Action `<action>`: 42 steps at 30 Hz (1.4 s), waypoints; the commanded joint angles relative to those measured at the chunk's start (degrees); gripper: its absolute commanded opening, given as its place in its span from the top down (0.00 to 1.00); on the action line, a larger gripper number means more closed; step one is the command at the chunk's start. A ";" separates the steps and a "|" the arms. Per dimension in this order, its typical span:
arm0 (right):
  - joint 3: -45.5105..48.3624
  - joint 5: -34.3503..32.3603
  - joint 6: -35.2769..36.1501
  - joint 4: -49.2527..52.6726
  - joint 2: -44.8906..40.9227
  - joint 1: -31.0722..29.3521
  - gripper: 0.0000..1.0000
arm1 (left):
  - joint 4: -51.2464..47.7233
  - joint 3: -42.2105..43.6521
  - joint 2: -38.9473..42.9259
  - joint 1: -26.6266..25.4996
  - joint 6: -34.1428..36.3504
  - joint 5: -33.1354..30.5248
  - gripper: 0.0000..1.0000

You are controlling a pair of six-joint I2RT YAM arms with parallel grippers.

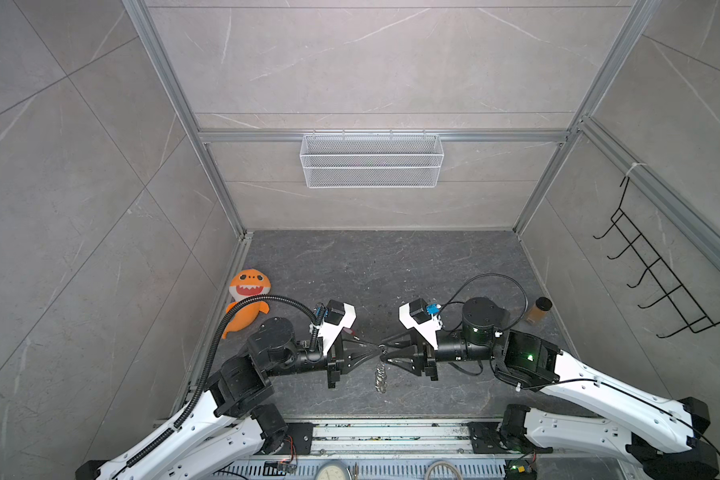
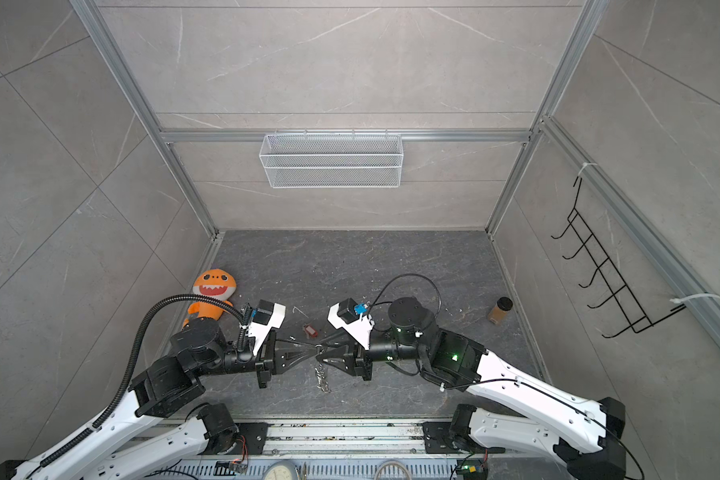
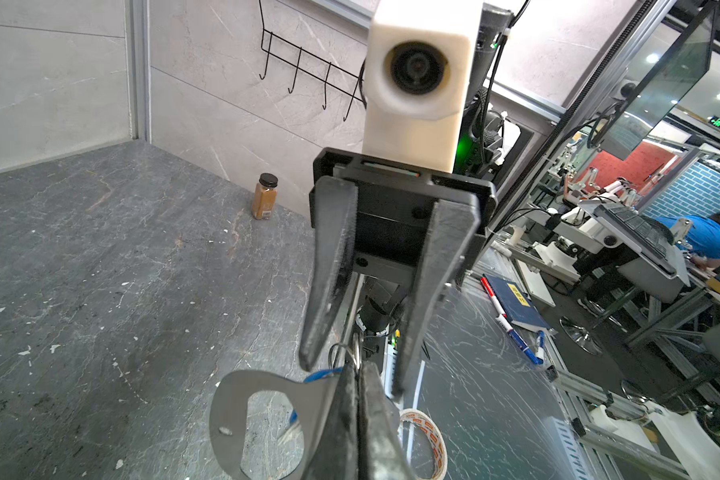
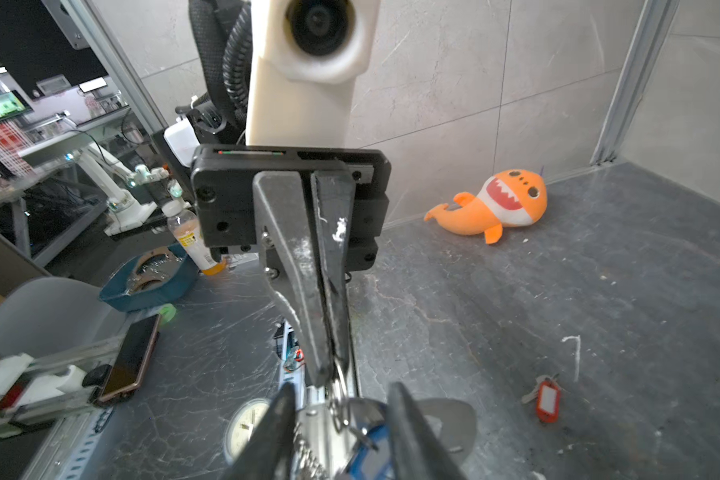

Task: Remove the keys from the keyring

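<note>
Your left gripper (image 4: 324,365) has its fingers clenched on a thin silvery ring of the keyring (image 3: 229,415), pinched right at their tips. The flat grey loop (image 4: 449,417) juts out beside those fingers and the chain (image 1: 381,378) dangles below them. Your right gripper (image 3: 351,378) meets it nose to nose, fingers apart. The blue-tagged key (image 4: 371,449) sits between them, and I can't tell whether either pad touches it. The red-tagged key (image 4: 547,401) lies loose on the counter (image 4: 516,291), well off to one side of both sets of fingers, so one key looks done.

Watch that tip pinch. If you tug the blue key before it lines up with the ring's split, the wire will likely twist or slide out of the left fingers, dropping the lot. Everything crowds together at the fingertips, so if you close the right fingers carelessly, they may nip the ring or the left fingertips instead of the tag. The hanging chain could also swing and snag.
</note>
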State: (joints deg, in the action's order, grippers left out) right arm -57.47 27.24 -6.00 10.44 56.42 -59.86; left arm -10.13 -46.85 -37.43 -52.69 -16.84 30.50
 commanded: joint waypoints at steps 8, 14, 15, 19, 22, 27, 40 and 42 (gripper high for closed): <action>-0.75 3.45 -1.25 -1.43 -0.38 2.02 0.55 | 3.21 -1.67 -0.06 -0.05 1.47 0.64 1.00; -0.07 5.12 -1.95 -2.08 0.60 2.18 0.68 | 3.37 -1.45 0.56 -0.05 1.30 -0.41 1.00; 0.00 5.15 -1.98 -2.09 0.54 2.19 0.70 | 3.49 -1.40 0.63 -0.05 1.29 -0.53 1.00; 0.08 5.22 -2.13 -1.93 0.44 2.26 0.76 | 3.36 -1.29 0.94 -0.05 1.38 -1.44 1.00; 0.43 5.05 -2.38 -2.30 0.44 2.26 0.82 | 3.41 -1.23 1.13 -0.07 1.30 -1.65 1.00; 0.48 4.74 -2.43 -2.36 0.44 2.29 0.93 | 3.40 -1.22 1.10 -0.05 1.15 -2.06 1.00; -3.43 3.48 1.05 8.28 0.59 3.59 1.00 | -10.03 -6.99 0.20 -0.05 2.19 -2.47 0.71; -4.60 4.01 2.08 10.69 1.12 3.86 1.00 | -13.89 -9.14 -1.62 -0.05 3.00 -0.74 0.71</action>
State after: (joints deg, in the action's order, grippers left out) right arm -58.59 30.72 -6.20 16.91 57.04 -56.42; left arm -19.11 -52.03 -37.89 -52.69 -15.86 28.25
